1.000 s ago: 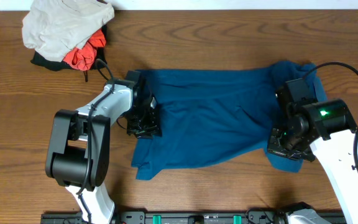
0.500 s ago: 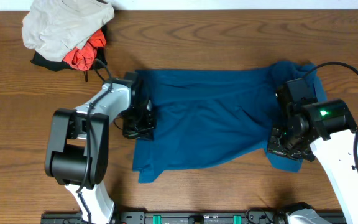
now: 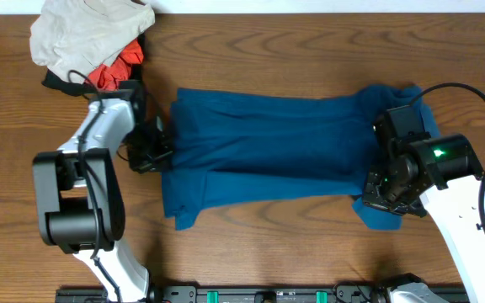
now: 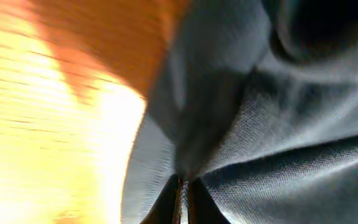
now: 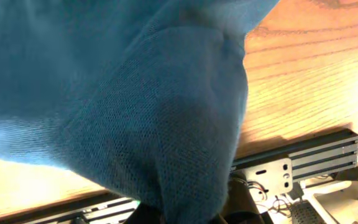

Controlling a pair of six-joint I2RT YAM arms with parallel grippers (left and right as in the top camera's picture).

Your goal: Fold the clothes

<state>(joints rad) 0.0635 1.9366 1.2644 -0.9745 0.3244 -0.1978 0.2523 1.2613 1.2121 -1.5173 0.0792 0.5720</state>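
Overhead: blue shirt (image 3: pixel 268 156) near clothes pile (image 3: pixel 91 42), left wrist: jaws pinching its cloth

Left fingers (image 4: pixel 169 210) shut; right fingers (image 5: pixel 241 213) mostly hidden.

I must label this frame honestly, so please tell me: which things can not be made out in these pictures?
1. Right gripper: overhead, its wrist housing hides the fingers; right wrist view, the blue garment drapes over them.
2. Left wrist view: motion blur; only the left gripper tips pinching fabric show.
3. Black garment: overhead, mostly under the beige cloth, itself cut by the top edge.
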